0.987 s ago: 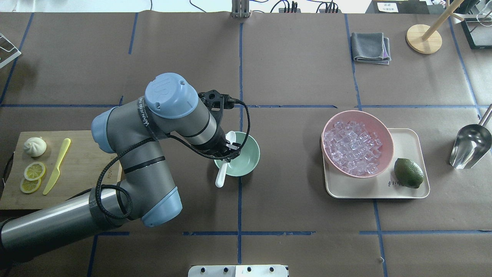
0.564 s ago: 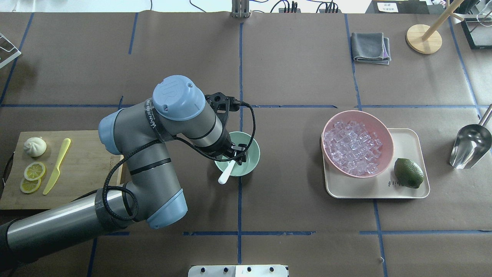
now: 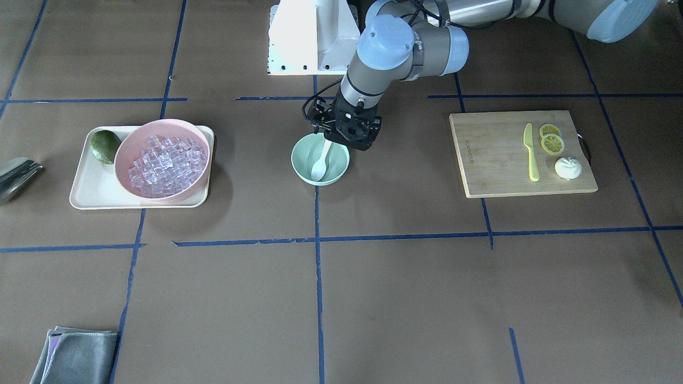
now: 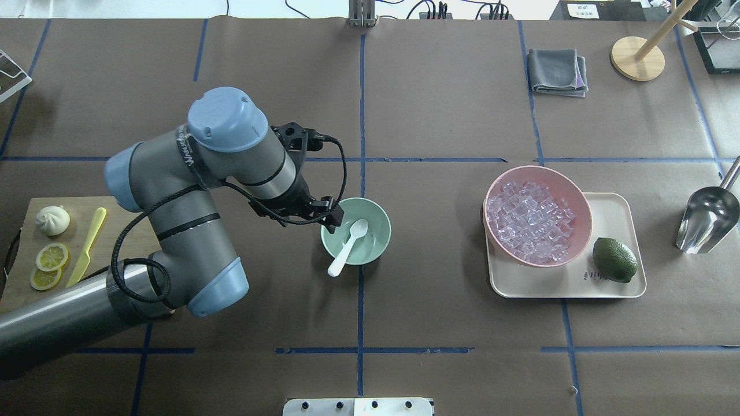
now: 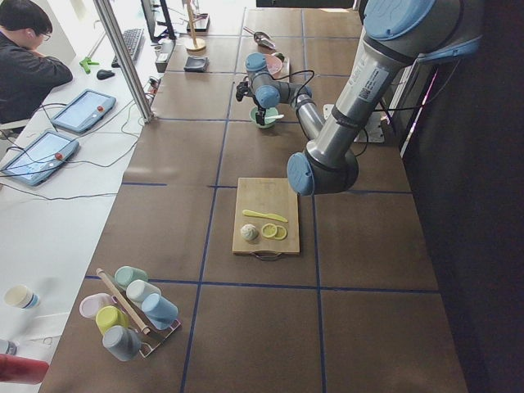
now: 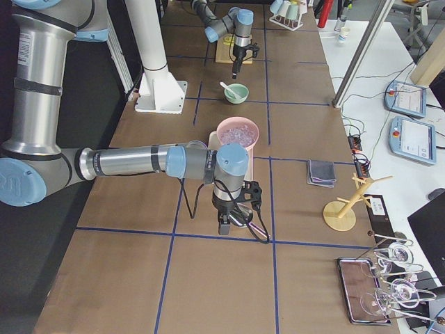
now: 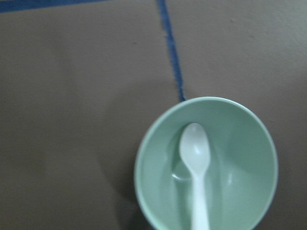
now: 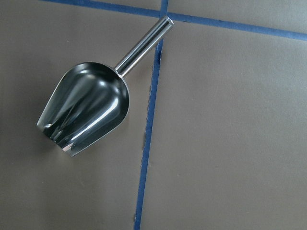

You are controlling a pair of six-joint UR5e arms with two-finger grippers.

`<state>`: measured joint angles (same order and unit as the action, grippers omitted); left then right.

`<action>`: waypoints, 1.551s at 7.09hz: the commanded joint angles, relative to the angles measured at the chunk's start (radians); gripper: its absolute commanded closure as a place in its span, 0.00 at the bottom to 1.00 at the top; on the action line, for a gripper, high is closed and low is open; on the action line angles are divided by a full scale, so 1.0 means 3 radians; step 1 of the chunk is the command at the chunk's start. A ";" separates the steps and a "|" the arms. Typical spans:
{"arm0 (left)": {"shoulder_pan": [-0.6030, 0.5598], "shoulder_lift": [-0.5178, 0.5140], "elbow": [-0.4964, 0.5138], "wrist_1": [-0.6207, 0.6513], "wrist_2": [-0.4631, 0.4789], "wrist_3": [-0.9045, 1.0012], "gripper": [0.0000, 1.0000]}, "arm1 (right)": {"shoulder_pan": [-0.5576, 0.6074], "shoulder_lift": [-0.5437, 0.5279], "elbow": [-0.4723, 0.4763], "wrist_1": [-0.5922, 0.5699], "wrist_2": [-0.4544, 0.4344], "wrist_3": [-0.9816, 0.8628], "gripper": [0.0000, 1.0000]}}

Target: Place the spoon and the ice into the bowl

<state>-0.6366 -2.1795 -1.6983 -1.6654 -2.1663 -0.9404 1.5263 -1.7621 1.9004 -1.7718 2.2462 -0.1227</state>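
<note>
- The left claw (image 4: 330, 215) is spread open, and nothing is held in it.
- It is hung just by the rim of the bowl (image 4: 377, 232), on the robot's left side of it. Whether the rim is touched cannot be told.
- The spoon (image 4: 347, 248) is laid in the bowl, just beside the left claw, and is not touched by it.
- The round end of the spoon is set down inside the bowl. The handle is leaned on the rim and stuck out toward the robot.
- The ice (image 4: 529, 222) is piled in the pink bowl (image 4: 581, 202), well apart from the left claw, off to the robot's right.
- The pink bowl is set on a tray (image 4: 614, 209), and a lime (image 4: 614, 260) is laid beside it, on the side away from the left claw.
- The right claw (image 6: 226, 224) is seen only small, from the side. It is spread open.
- A scoop (image 8: 86, 108) is laid flat on the table right under the right claw.
</note>
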 commanded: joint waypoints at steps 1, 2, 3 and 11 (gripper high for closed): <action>-0.0529 0.0417 -0.0422 0.0543 -0.0147 0.0956 0.01 | 0.0000 0.0014 0.0077 0.0000 0.0004 0.0005 0.00; -0.0871 0.0676 -0.0540 0.0743 -0.0304 0.1483 0.02 | -0.0010 0.0039 0.0052 0.0000 0.0004 0.0000 0.00; -0.1279 0.0892 -0.0542 0.0846 -0.0442 0.2045 0.02 | -0.0005 0.0110 -0.0004 0.0000 0.0155 0.0015 0.00; -0.3201 0.2207 -0.0101 0.0893 -0.0459 0.3850 0.00 | -0.0112 0.0192 0.0015 0.0455 0.0351 0.0280 0.00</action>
<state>-1.5871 -1.5562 -1.7239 -1.3913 -2.3032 0.2092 1.5122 -1.7176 1.8936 -1.6508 2.3511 -0.0759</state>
